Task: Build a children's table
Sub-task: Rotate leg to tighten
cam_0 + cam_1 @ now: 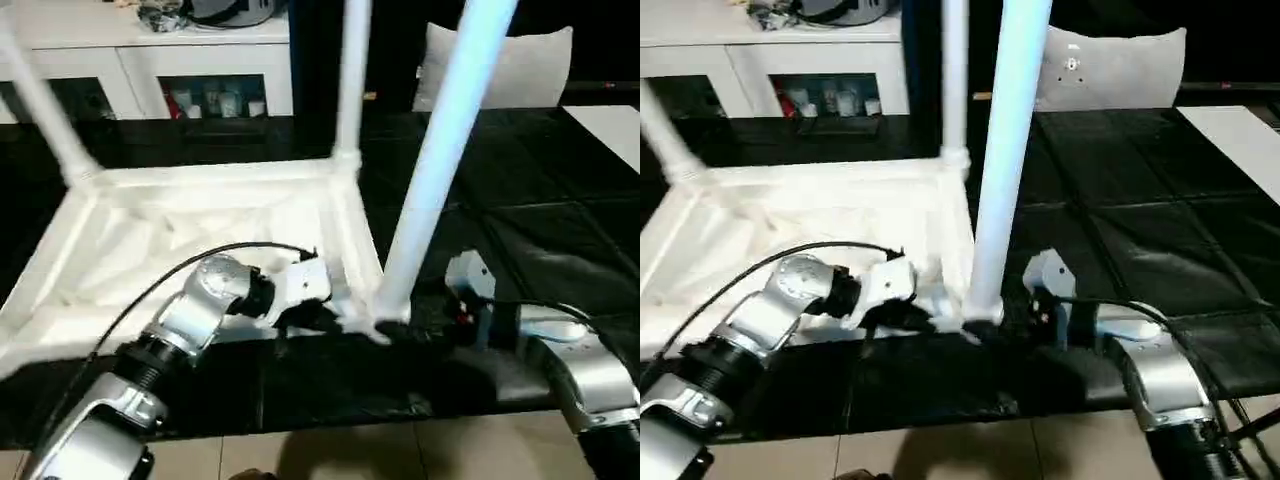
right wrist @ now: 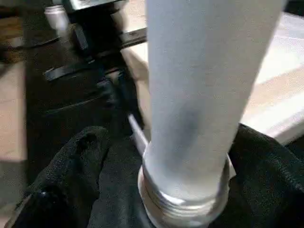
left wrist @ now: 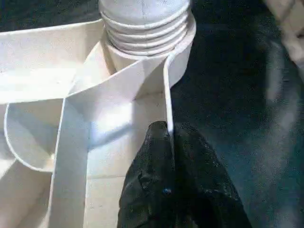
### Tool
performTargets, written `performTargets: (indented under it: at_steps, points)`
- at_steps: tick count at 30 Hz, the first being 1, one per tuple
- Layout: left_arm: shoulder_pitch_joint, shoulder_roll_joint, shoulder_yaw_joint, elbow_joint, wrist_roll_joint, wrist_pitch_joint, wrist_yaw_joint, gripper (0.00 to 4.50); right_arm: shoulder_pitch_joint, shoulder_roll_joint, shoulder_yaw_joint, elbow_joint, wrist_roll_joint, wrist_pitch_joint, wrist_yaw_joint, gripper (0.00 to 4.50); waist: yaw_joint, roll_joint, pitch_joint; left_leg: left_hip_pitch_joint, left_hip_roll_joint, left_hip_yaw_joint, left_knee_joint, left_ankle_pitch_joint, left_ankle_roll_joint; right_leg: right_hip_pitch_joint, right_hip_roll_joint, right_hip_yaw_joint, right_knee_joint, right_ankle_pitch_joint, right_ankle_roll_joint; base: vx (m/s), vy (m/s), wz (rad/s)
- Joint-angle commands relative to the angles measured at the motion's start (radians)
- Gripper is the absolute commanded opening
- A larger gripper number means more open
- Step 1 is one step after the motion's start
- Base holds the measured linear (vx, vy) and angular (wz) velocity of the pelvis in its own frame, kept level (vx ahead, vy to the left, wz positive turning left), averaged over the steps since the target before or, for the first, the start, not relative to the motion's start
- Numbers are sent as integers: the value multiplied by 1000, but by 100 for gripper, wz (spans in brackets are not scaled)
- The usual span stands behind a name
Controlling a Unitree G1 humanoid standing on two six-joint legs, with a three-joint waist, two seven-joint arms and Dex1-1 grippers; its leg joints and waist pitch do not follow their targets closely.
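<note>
The white tabletop (image 1: 210, 180) lies upside down on a black mat, ribbed underside up. Three white legs stand in its corner sockets: far left (image 1: 40, 100), far right (image 1: 352, 80) and near right (image 1: 440, 150). My left gripper (image 1: 335, 318) is shut on the thin rim wall beside the near right socket; in the left wrist view its fingers (image 3: 156, 180) pinch that wall just below the leg's threaded end (image 3: 145, 23). My right gripper (image 1: 400, 330) sits at the base of the near right leg (image 2: 199, 95), open, with a black finger (image 2: 76, 161) on each side of it.
A white cabinet (image 1: 150, 60) with glass doors stands at the back left. A grey-white cushion (image 1: 520, 65) leans at the back right. The black mat (image 1: 520, 220) stretches to the right, with a white panel (image 1: 615, 125) at its far edge. Tan floor (image 1: 350, 455) runs along the front.
</note>
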Motion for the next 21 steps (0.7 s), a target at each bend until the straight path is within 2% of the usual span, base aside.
performTargets:
  at_steps: [1,5,8,9,11,20,21]
  points:
    - [-22,14,-52,7,28,-43,-63,0,-31,-21,21,-1,10,6,47,383,-4,-12,-58,34,67,-29,-72,-262,46,27,-58,36,-68,-188,-230,0,0,0]
    - [-27,28,-63,20,29,-74,-89,0,-53,-40,37,10,24,16,89,346,-2,-11,-60,35,66,-28,-72,-263,40,27,-59,36,-67,-192,-231,0,0,0]
    - [-33,33,-70,35,27,-105,-113,0,-69,-48,52,19,31,16,135,313,1,-13,-62,33,65,-27,-68,-241,47,28,-59,36,-64,-158,-239,0,0,0]
    - [-33,35,-71,37,26,-111,-115,0,-70,-48,55,19,32,17,139,313,1,-21,-62,32,65,-26,-67,-230,53,29,-59,35,-63,-148,-240,0,0,0]
    - [-33,35,-71,37,25,-116,-121,0,-72,-46,64,19,28,16,150,291,3,-17,-62,30,65,-27,-67,-218,58,30,-61,35,-61,-145,-242,0,0,0]
    - [-44,33,-69,62,25,-142,-124,0,-82,-48,87,35,24,13,179,223,5,-17,-63,33,65,-26,-65,-221,54,28,-60,34,-61,-161,-244,0,0,0]
    - [-44,33,-68,65,25,-143,-122,0,-81,-49,91,35,23,14,182,207,6,-13,-63,33,66,-27,-66,-222,52,28,-60,34,-60,-159,-244,0,0,0]
